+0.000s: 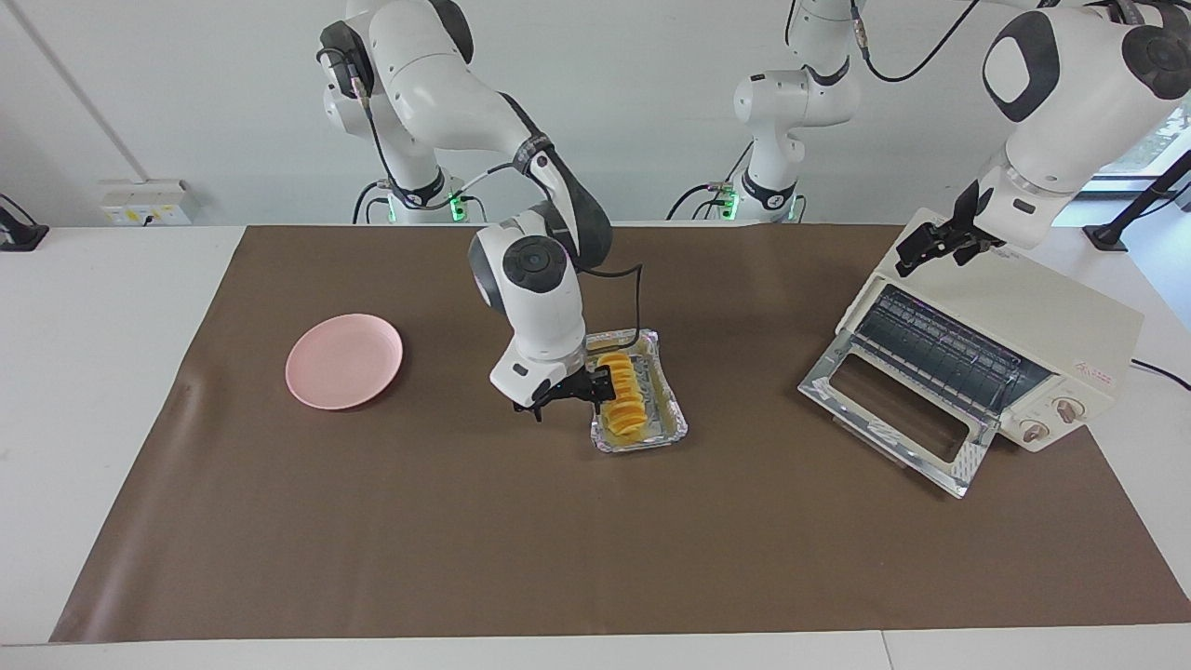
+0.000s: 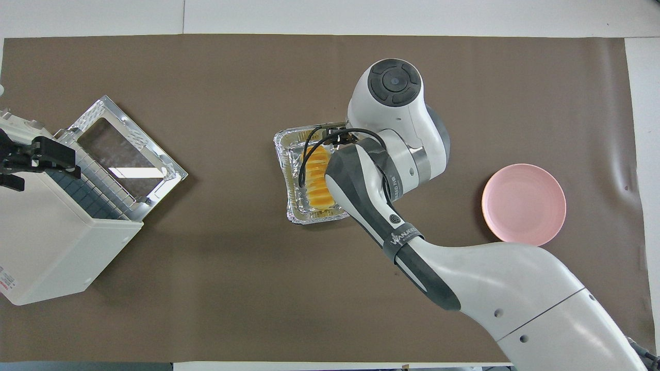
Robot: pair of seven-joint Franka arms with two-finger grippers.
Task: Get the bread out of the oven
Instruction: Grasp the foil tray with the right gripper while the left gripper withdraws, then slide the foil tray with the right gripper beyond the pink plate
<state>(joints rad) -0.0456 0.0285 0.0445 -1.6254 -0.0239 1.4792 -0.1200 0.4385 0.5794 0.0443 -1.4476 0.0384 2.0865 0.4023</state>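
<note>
Two arms work at the bench (image 1: 140,298), which is covered by a brown mat (image 1: 465,540). The bread (image 1: 622,398) lies in a foil tray (image 1: 670,421) near the middle of the mat, well apart from the oven (image 1: 1042,335) at the left arm's end. The right gripper (image 1: 569,393) is low at the tray's side toward the right arm's end, its open fingers just beside the loaf; whether they touch it cannot be told. The left gripper (image 1: 935,244) hangs open over the oven's top, holding nothing.

From overhead the right arm's wrist covers part of the tray (image 2: 286,170) and of the bread (image 2: 318,190), and hides its own gripper. The left gripper (image 2: 31,157) shows only at the picture's edge, its arm cut off.

The oven's glass door (image 1: 898,423) is dropped flat onto the mat, leaving the wire rack (image 1: 940,349) bare. A pink plate (image 1: 344,360) sits toward the right arm's end, well apart from the tray, with open mat between them and along the edge farthest from the robots.
</note>
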